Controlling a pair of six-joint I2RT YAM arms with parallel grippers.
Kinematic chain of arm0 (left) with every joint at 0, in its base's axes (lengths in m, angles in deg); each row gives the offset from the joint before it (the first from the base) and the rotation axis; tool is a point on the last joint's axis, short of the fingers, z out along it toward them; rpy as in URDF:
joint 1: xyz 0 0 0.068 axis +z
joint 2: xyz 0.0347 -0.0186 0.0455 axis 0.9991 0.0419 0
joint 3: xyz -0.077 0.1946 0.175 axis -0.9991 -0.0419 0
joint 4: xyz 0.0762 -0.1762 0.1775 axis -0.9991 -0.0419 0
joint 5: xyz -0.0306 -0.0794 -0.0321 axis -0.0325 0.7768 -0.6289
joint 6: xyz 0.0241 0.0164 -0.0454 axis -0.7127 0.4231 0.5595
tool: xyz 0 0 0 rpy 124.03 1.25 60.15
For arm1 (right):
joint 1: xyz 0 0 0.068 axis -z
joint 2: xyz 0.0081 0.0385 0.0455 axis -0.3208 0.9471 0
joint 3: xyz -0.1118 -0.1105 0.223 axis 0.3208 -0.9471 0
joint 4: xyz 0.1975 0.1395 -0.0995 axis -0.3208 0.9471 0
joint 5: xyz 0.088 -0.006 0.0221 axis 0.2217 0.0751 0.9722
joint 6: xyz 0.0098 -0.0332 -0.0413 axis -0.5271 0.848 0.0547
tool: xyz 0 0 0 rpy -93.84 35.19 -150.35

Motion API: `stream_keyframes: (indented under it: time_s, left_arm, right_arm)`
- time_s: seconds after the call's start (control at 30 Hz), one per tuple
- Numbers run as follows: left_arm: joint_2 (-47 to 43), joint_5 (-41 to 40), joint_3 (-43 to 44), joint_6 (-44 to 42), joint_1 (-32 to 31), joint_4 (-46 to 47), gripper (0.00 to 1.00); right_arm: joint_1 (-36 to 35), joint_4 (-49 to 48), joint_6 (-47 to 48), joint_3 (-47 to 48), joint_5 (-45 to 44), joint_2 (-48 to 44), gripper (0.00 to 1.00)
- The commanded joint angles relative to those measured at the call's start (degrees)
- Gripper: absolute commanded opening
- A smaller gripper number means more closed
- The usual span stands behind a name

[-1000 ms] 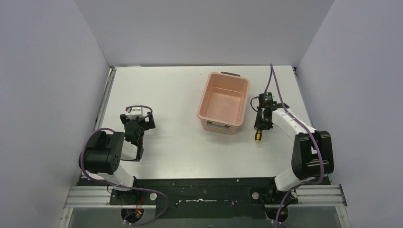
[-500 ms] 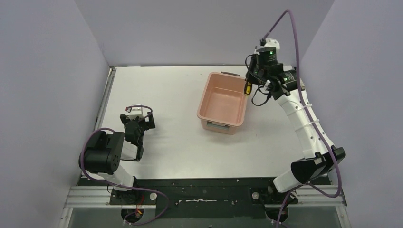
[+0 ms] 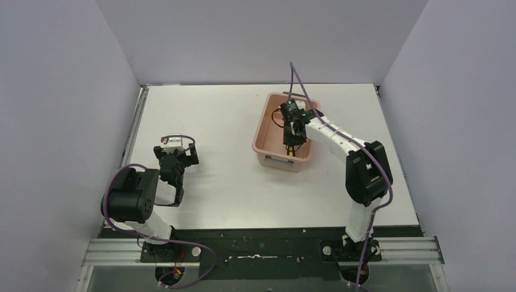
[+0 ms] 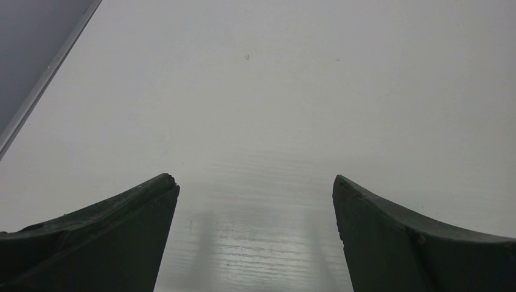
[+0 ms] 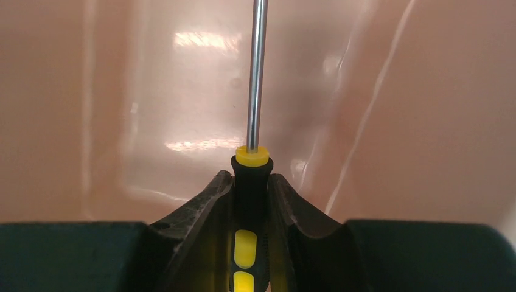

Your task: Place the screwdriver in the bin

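The salmon-pink bin (image 3: 268, 118) stands at the back middle-right of the table. My right gripper (image 3: 293, 143) reaches down inside the bin, shut on the screwdriver (image 5: 251, 201) by its yellow-and-black handle. The thin metal shaft points ahead toward the bin's glossy pink floor (image 5: 152, 91). In the top view a bit of yellow of the screwdriver (image 3: 292, 153) shows below the wrist, near the bin's front wall. My left gripper (image 3: 174, 159) rests low at the left of the table. In the left wrist view that gripper (image 4: 255, 185) is open, with only bare white table between its fingers.
The right arm's purple cable (image 3: 299, 88) arcs up over the bin's far rim. Grey walls close in the table on three sides. A metal rail (image 3: 137, 121) runs along the table's left edge.
My right arm has carried the screwdriver from the table right of the bin, up past its far right corner, then down inside the bin. The left arm has stayed still.
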Motion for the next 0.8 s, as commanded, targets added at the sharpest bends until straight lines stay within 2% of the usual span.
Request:
stream_keyframes:
  time_s: [0.0, 0.07, 0.13, 0.2, 0.23, 0.27, 0.33, 0.47, 0.67, 0.77]
  left_arm:
    - [-0.5, 0.6, 0.2, -0.6, 0.3, 1.4, 0.97]
    - [-0.5, 0.6, 0.1, -0.5, 0.3, 1.5, 0.97]
    - [-0.5, 0.6, 0.1, -0.5, 0.3, 1.4, 0.97]
    - [-0.5, 0.5, 0.1, -0.6, 0.3, 1.4, 0.97]
    - [-0.4, 0.6, 0.2, -0.5, 0.4, 1.4, 0.97]
    - [-0.5, 0.6, 0.1, -0.5, 0.3, 1.4, 0.97]
    - [-0.4, 0.5, 0.1, -0.6, 0.4, 1.4, 0.97]
    - [-0.5, 0.5, 0.1, -0.5, 0.3, 1.4, 0.97]
    - [-0.5, 0.6, 0.1, -0.5, 0.3, 1.4, 0.97]
    - [-0.5, 0.6, 0.1, -0.5, 0.4, 1.4, 0.97]
  right_arm:
    - [-0.6, -7.9, -2.1, -3.5, 1.2, 2.0, 0.0]
    - [-0.6, -9.5, -2.3, -4.8, 0.8, 4.3, 0.0]
    - [-0.6, -10.4, -2.5, -5.5, 0.0, 6.0, 0.07]
    - [-0.5, -11.0, -2.8, -6.0, -0.2, 7.2, 0.16]
    - [-0.5, -11.2, -3.0, -6.1, -0.3, 7.5, 0.23]
    - [-0.6, -11.3, -3.1, -6.1, -0.4, 7.8, 0.36]
    - [-0.6, -11.0, -3.3, -5.7, -0.8, 7.3, 0.46]
    - [-0.8, -9.1, -2.8, -2.8, -2.2, 4.5, 0.53]
    - [-2.1, -5.4, -0.7, 3.3, -4.7, -2.8, 0.57]
    - [-2.2, -4.2, 0.6, 5.8, -4.6, -7.4, 0.65]
